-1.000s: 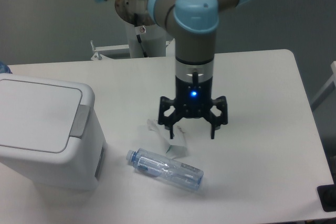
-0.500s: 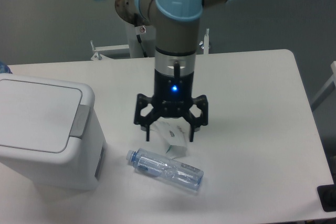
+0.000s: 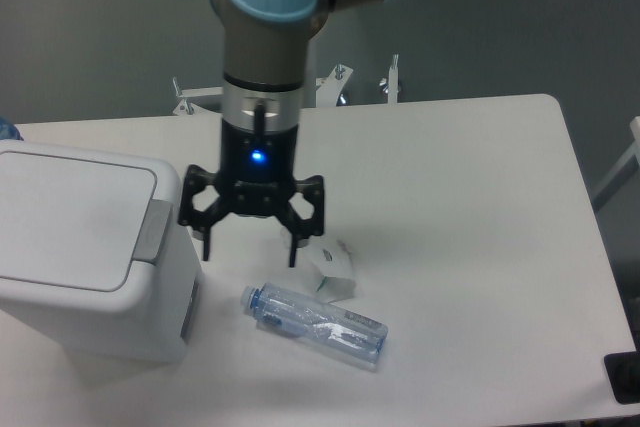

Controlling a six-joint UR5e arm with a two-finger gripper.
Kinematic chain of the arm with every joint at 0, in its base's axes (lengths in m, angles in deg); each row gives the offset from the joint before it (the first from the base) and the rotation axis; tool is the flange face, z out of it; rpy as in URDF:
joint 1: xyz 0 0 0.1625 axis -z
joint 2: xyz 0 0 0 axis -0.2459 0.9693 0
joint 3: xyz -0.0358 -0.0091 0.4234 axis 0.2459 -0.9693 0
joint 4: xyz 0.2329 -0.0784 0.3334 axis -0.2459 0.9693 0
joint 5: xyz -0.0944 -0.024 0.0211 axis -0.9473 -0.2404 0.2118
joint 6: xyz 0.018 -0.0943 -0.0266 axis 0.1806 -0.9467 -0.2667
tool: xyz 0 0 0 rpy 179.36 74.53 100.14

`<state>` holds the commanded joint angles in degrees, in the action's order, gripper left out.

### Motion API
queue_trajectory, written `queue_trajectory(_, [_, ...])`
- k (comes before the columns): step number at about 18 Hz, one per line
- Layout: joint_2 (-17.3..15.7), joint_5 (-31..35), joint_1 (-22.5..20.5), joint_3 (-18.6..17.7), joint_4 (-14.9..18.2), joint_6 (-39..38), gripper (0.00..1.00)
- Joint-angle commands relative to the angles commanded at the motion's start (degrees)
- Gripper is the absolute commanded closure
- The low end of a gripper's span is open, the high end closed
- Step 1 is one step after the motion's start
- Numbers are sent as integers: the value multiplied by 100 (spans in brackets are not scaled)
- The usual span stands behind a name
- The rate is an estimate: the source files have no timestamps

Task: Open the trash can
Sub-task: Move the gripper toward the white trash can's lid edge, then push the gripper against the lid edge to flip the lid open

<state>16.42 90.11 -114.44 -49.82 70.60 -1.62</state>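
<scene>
Nowhere readable writing, pincer (image 3: 248, 249) spread beside shut trash can (image 3: 85, 247)

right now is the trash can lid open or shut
Shut. The flat lid lies flush in the top of the trash can, and the grey push tab looks unpressed; the open hand hangs beside it.

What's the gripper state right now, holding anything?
Gripper: open, fingers spread, holding nothing; it hangs just right of the trash can, whose lid is shut.
</scene>
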Motion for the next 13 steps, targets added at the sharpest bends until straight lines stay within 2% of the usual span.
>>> queue_trajectory(5, [-114,17,105,-114,18,-18,0])
queue_trajectory(13, [-123,18,176,-281,0,-18,0])
